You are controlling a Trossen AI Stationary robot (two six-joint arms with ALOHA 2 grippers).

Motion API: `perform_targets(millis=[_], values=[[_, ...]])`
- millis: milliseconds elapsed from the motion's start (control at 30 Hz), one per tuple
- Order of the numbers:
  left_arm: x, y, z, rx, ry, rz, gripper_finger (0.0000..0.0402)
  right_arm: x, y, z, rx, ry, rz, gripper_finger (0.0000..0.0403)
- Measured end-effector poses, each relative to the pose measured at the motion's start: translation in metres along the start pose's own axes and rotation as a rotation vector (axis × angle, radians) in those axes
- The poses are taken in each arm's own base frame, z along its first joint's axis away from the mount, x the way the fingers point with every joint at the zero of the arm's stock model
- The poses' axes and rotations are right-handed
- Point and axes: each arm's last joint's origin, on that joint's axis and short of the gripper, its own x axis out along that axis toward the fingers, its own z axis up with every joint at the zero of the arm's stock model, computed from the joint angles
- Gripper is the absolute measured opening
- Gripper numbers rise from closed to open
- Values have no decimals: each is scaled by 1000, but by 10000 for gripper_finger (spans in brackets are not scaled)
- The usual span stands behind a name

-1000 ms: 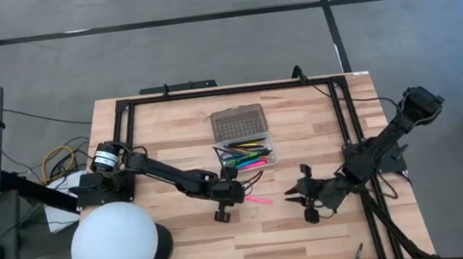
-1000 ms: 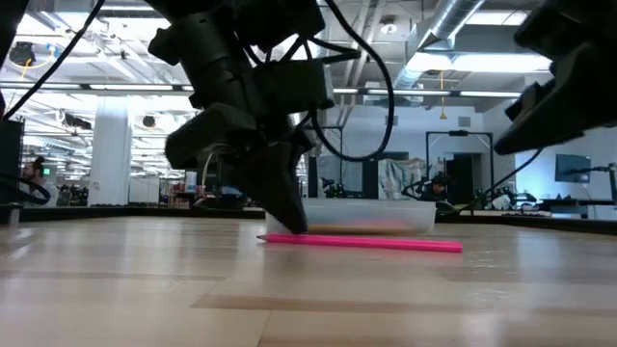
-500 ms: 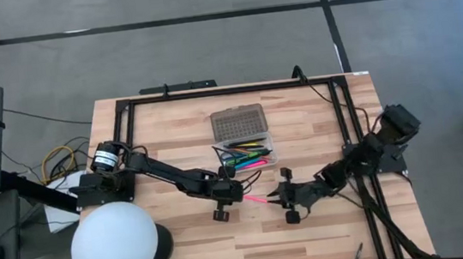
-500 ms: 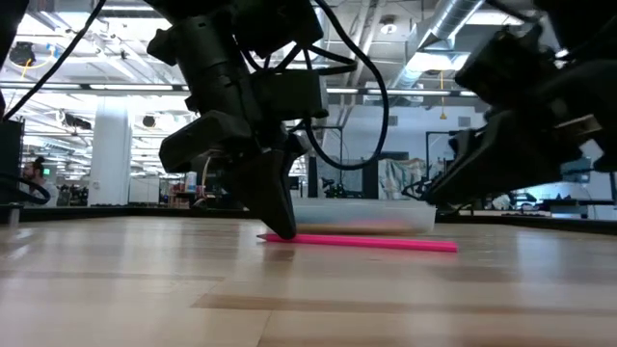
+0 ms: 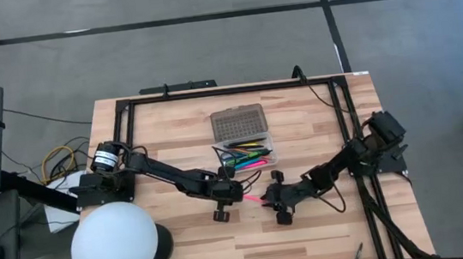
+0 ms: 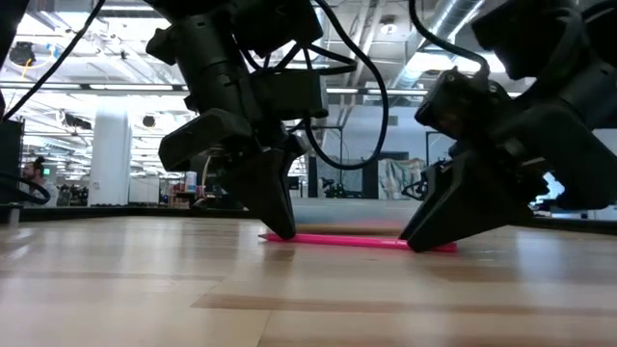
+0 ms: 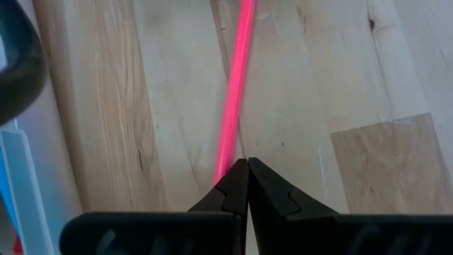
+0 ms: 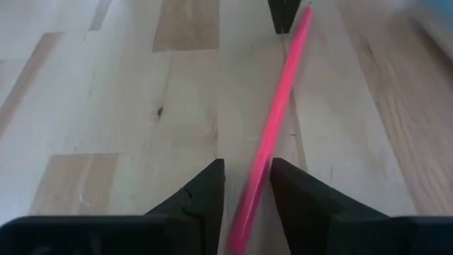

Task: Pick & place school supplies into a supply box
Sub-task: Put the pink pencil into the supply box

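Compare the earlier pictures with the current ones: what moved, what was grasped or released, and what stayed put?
The right gripper swept across the table toward the left arm, and its open fingers now straddle the far end of the pink pencil. The left gripper stayed shut at the pencil's other end. The pencil shifted only slightly. The supply box did not move.

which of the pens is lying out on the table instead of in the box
The pink pen. It lies alone on the bare wood between the two grippers, while most of the other pens sit bundled in the clear box.
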Motion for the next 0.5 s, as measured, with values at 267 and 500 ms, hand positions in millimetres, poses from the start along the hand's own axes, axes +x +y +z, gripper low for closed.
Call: perform_targets(millis=[267,500], values=[[0,0,0,-8,0,2,0,1,4,4,24,161,-44,67],[-1,-1,0,-18,-1,-5,0,-1,6,5,25,194,-36,15]])
